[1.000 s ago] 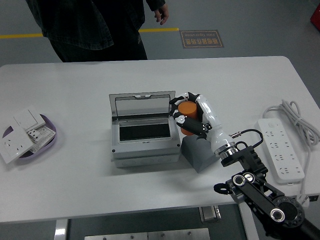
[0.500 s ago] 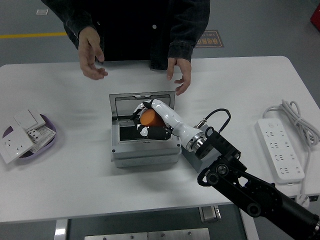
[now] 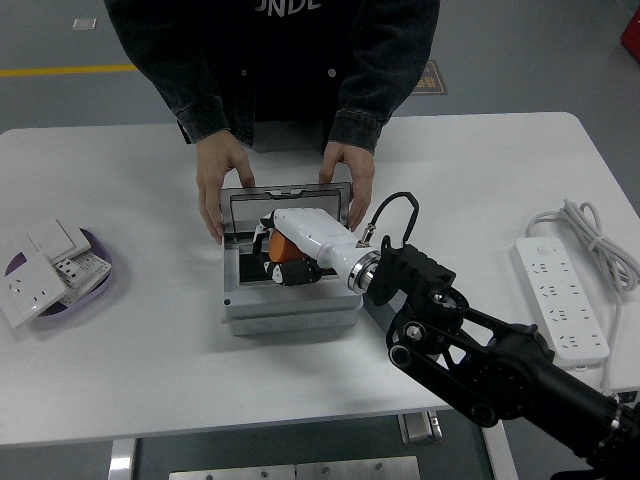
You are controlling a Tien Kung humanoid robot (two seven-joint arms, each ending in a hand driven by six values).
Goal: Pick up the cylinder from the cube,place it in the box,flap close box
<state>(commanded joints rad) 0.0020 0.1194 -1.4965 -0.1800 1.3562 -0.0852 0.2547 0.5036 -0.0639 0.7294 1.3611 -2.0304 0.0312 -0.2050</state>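
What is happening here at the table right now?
The robot's right hand holds an orange cylinder inside the open grey box; it is not yet released. A person at the far side has both hands on the box, one hand at the left and the other hand at the right of the raised lid. A dish of switches and a power strip lie untouched.

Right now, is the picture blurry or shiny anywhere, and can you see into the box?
Head view: sharp all over, with even light and soft shadows. No strong glare on the table. The box looks dark inside, and the right hand holding the orange cylinder covers much of it. A person's hands hold the lid.
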